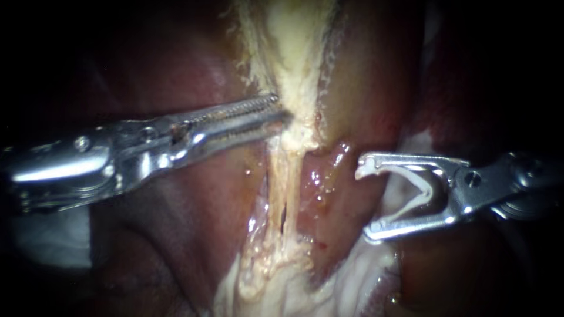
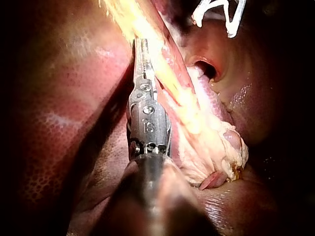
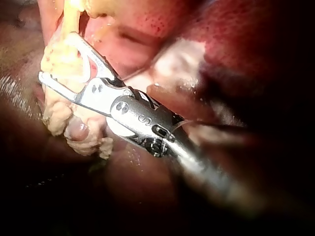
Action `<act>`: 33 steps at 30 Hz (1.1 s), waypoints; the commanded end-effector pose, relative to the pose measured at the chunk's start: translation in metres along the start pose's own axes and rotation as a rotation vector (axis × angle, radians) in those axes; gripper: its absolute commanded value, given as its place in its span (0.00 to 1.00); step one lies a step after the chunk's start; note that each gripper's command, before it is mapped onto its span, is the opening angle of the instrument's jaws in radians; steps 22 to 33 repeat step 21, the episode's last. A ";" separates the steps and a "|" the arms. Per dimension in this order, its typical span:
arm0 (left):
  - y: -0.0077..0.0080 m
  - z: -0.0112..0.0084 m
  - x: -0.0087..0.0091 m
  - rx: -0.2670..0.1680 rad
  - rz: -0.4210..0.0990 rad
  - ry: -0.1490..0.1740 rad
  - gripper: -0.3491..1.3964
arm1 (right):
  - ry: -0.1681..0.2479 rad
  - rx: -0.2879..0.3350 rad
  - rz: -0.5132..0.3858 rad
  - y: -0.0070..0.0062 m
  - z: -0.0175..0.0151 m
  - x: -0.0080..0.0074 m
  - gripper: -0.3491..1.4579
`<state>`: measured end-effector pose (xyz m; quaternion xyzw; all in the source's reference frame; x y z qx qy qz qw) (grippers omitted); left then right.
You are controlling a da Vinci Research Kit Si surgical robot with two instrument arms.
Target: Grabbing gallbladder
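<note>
The left instrument (image 1: 281, 111) enters over dark red-brown, smooth, moist liver (image 1: 176, 235), which lies beneath and behind its shaft. Its jaws are long, slim, bright metal with fine serrations on the inner faces. They stand only slightly parted, with a narrow dark gap along their length and nothing seen gripped in it. The jaw tips rest against the near edge of the gallbladder (image 1: 291, 41), a pale yellow body with ragged, fibrous margins that lies just ahead of and above the tips. In the left wrist view the left instrument (image 2: 142, 46) runs alongside this yellow tissue, with the liver (image 2: 59, 98) on its other side. Below the jaw tips the gallbladder narrows into a cream, stringy strand (image 1: 282, 176), glistening and marked by a short dark slit lower down. This strand stands between the two instruments. Beyond it lies a wet, pink-red fold (image 1: 323, 182), shiny with fluid, directly ahead of the right instrument's tips. The right instrument (image 1: 365, 199) has shorter, angular metal jaws set wide apart. They hold a white, V-shaped clip (image 1: 424, 191) whose arms lie along both inner faces and whose hooked end shows at the upper tip. The mouth of the V faces the strand but stands apart from it. In the right wrist view the right instrument (image 3: 56, 56) sits with its tips over lumpy, cream-yellow tissue (image 3: 59, 115). Whether they touch it cannot be determined.
</note>
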<state>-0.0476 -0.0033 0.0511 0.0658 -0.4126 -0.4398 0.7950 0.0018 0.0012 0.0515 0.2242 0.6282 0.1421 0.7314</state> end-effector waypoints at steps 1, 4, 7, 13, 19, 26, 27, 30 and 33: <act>0.0000 -0.0002 -0.0001 0.015 -0.006 0.025 0.00 | 0.000 0.000 0.000 0.0000 0.0000 0.0000 0.51; 0.0000 -0.0004 -0.0004 0.025 -0.012 0.042 0.00 | 0.000 0.000 0.000 0.0000 0.0000 0.0000 0.51; -0.0001 -0.0007 -0.0008 0.028 -0.013 0.049 0.00 | 0.000 0.000 0.000 0.0000 0.0000 0.0000 0.51; -0.0003 -0.0009 -0.0008 0.028 -0.019 0.049 0.00 | 0.000 0.000 0.000 0.0000 0.0000 0.0000 0.51; -0.0001 -0.0010 -0.0008 0.030 -0.025 0.049 0.00 | 0.000 0.000 0.000 0.0000 0.0000 0.0000 0.51; 0.0000 -0.0010 -0.0009 0.030 -0.025 0.050 0.00 | 0.000 -0.001 0.000 0.0001 0.0000 -0.0001 0.51; 0.0000 -0.0010 -0.0009 0.030 -0.025 0.050 0.00 | 0.000 -0.001 0.000 0.0001 0.0000 -0.0001 0.51; 0.0000 -0.0010 -0.0009 0.030 -0.025 0.050 0.00 | 0.000 -0.001 0.000 0.0001 0.0000 -0.0001 0.51; 0.0000 -0.0010 -0.0009 0.030 -0.025 0.050 0.00 | 0.000 -0.001 0.000 0.0001 0.0000 -0.0001 0.51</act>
